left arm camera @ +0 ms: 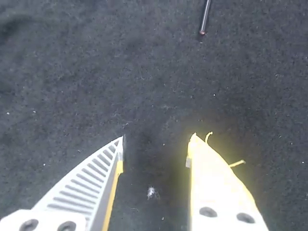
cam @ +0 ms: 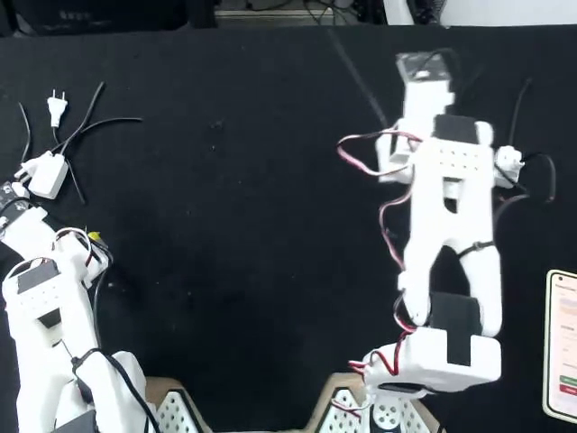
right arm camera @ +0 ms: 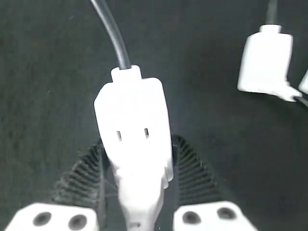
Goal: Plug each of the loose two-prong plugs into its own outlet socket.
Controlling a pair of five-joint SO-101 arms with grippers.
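Note:
My right gripper (right arm camera: 137, 163) is shut on a white outlet socket (right arm camera: 131, 120) with two slots facing the camera and a black cord leaving its far end. In the high view this gripper (cam: 424, 68) sits at the far right of the black mat. A second white plug body (right arm camera: 265, 62) with its own cord lies nearby. My left gripper (left arm camera: 155, 139) stands open over bare mat, nothing between its fingers (left arm camera: 216, 183). In the high view it (cam: 13, 197) is at the left edge, beside a white socket block (cam: 45, 173). A loose two-prong plug (cam: 57, 106) lies farther back.
Black cords (cam: 90, 126) trail around the left socket block, and one cord end (left arm camera: 204, 19) lies ahead of the left gripper. A white piece (cam: 509, 162) with a cord sits beside the right arm. A phone (cam: 563, 343) lies at the right edge.

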